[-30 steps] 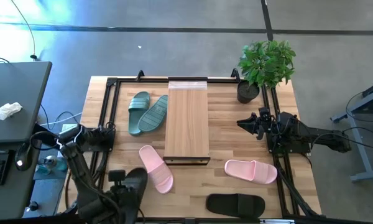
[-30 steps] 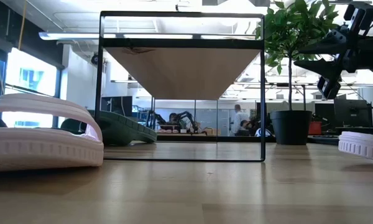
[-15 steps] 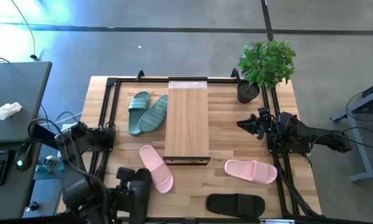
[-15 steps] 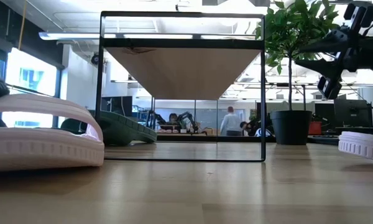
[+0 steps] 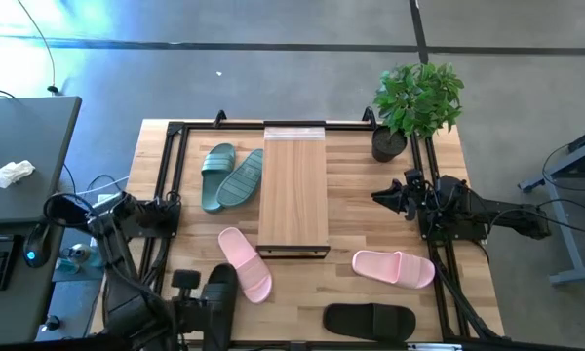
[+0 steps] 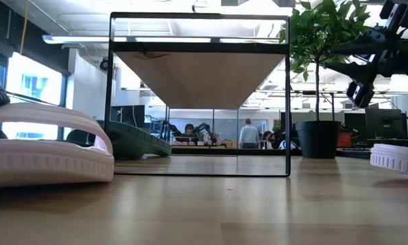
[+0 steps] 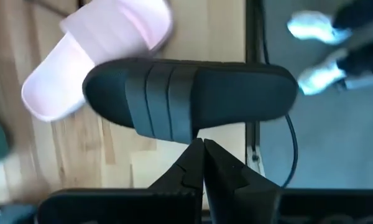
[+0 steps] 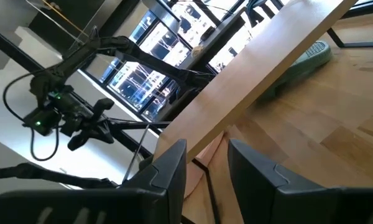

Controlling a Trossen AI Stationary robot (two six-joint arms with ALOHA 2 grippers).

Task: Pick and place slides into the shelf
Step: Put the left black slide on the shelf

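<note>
Left gripper (image 7: 203, 149) clamped on the black rubber slide (image 7: 189, 96), now lifted slightly back from the pale pink slide (image 5: 245, 263); the wood-topped black-frame shelf (image 5: 293, 185) holds none yet. Right gripper (image 5: 390, 195) parted, empty.

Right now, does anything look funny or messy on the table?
Yes. One green slide lies upside down, sole up, leaning on its mate left of the shelf. The pink slides lie apart, pointing different ways.
</note>
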